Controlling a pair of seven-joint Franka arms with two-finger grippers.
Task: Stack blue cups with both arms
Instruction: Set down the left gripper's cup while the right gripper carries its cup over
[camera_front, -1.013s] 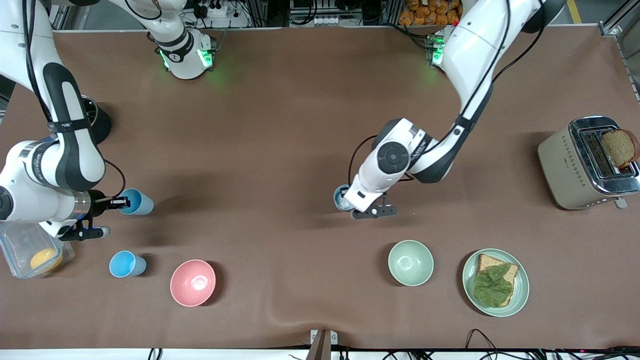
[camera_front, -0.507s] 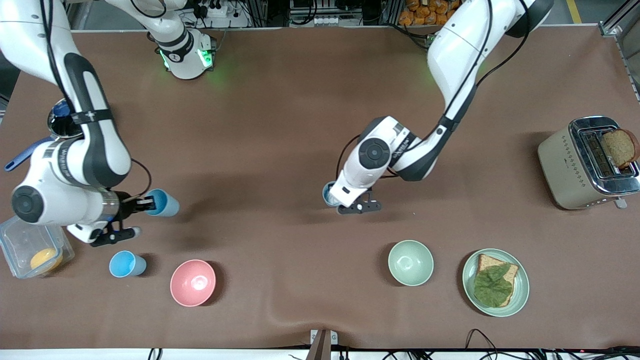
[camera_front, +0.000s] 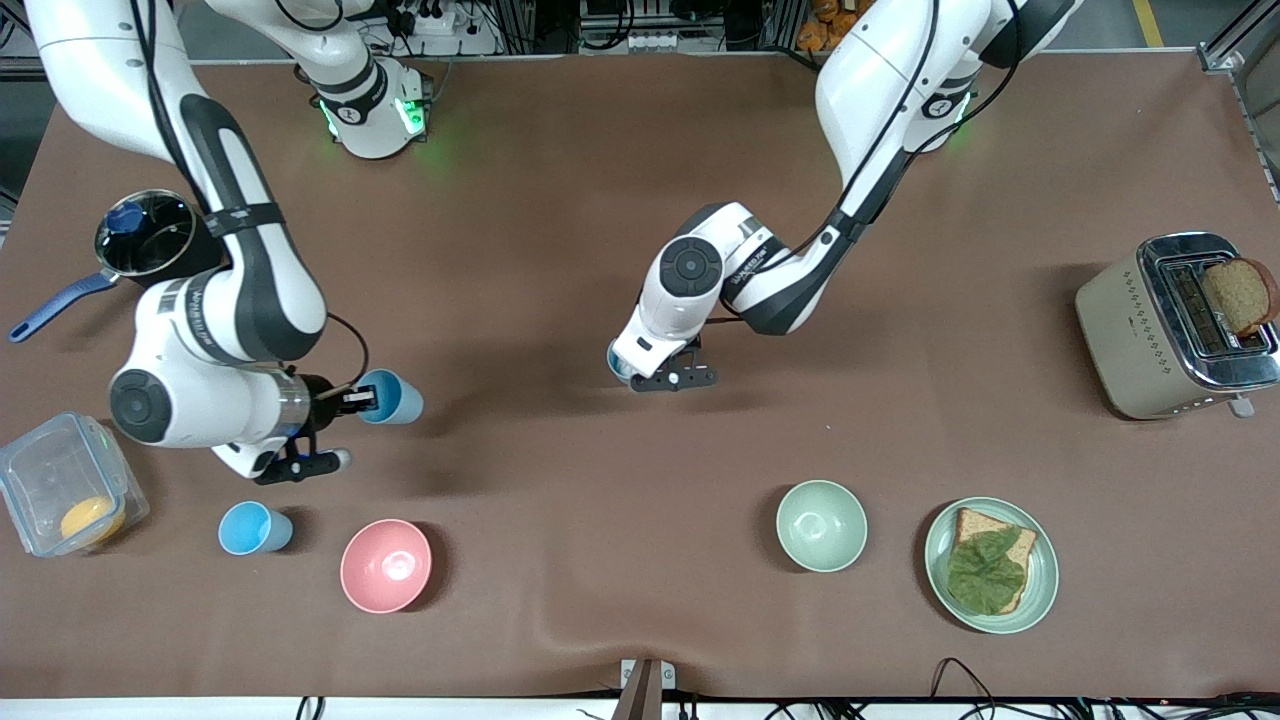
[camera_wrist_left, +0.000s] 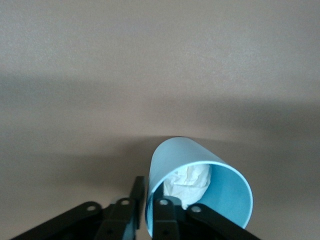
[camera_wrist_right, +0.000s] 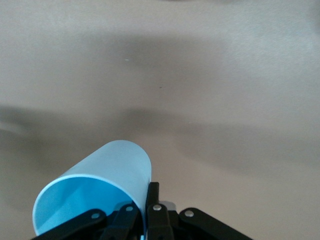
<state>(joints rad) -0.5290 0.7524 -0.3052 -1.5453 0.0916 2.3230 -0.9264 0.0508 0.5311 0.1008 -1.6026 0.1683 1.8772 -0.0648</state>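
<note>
My right gripper (camera_front: 362, 401) is shut on the rim of a bright sky-blue cup (camera_front: 393, 397) and holds it on its side above the table; the right wrist view shows the cup (camera_wrist_right: 100, 175) with one finger inside and one outside, at the gripper (camera_wrist_right: 145, 202). My left gripper (camera_front: 628, 370) is shut on a paler blue cup (camera_front: 612, 358), mostly hidden under the wrist, over the table's middle. The left wrist view shows this cup (camera_wrist_left: 185, 165) with crumpled white paper (camera_wrist_left: 190, 181) inside, at the gripper (camera_wrist_left: 150, 202). Another sky-blue cup (camera_front: 250, 528) stands on the table beside the pink bowl.
A pink bowl (camera_front: 386, 565) and a pale green bowl (camera_front: 821, 525) sit near the front camera. A plate (camera_front: 1040, 590) with bread and lettuce, a toaster (camera_front: 1130, 330), a pot (camera_front: 145, 238) and a clear plastic box (camera_front: 40, 470) stand toward the table's ends.
Both arms have carried their cups toward the table's middle, closing the gap between them. The left gripper's cup has also moved up in the front view.
</note>
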